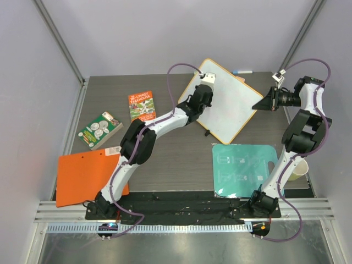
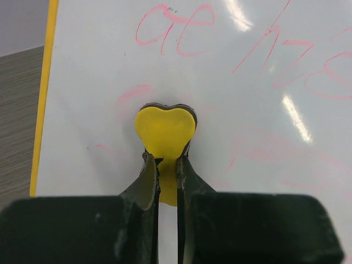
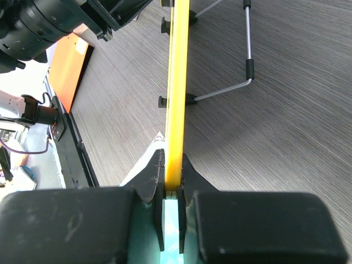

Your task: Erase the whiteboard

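Left fingers (image 2: 147, 184): all but closed, pinching the lower tab of a yellow heart-shaped eraser (image 2: 165, 127). Its dark pad lies against the board face, placed so that a stroke would lift ink. Right fingers (image 3: 157, 179): closed on the orange-yellow rim at the board's right edge, judged a brace against the wiping push, since the board rests only on a thin wire stand (image 3: 247, 60) with small black feet. Large rectangular white whiteboard with orange-yellow rim (image 1: 228, 113): propped on edge at the far middle-right of the dark wood-grain bench (image 1: 181, 159), between the two arms. Pink handwriting (image 2: 176, 25): across the board above the eraser, with fainter smears beside it, so erasure is judged far from complete. Teal rectangular mat with handle hole (image 1: 245, 168): near right, just in front of the board. Flat orange folder (image 1: 88, 177): near left. Two paperback books, one orange-covered (image 1: 142, 105), one green-covered (image 1: 100, 130): far left, well apart from the work.
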Robot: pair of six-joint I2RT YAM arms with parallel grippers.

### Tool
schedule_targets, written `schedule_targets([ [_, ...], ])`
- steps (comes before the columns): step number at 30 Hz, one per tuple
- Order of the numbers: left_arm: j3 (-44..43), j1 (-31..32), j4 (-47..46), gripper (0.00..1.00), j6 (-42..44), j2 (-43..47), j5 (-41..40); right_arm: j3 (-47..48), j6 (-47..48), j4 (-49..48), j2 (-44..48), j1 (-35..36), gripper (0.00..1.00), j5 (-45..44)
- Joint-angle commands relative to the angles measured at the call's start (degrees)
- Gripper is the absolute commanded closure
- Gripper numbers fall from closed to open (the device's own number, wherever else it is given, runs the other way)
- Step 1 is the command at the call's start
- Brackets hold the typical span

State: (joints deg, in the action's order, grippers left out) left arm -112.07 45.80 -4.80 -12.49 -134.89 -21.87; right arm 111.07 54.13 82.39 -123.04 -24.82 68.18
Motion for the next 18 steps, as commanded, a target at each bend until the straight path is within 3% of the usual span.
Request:
schedule_targets([
  [1,-5.17,0.70,-0.13,1.00,-0.78,-3.88,4.65,1.70,12.23,-2.68,0.17,2.05,0.99,-9.12],
  [8,-12.28,-1.59,-0.91,1.00,0.45,-8.02,1.04,2.31,13.28,-1.79,0.00,1.97,0.99,-9.47],
  [18,-25.12,-2.12,0.23,1.00,4.41,-12.94,2.62,2.49,14.25,-0.39,-0.44,1.97,0.99,-9.65],
])
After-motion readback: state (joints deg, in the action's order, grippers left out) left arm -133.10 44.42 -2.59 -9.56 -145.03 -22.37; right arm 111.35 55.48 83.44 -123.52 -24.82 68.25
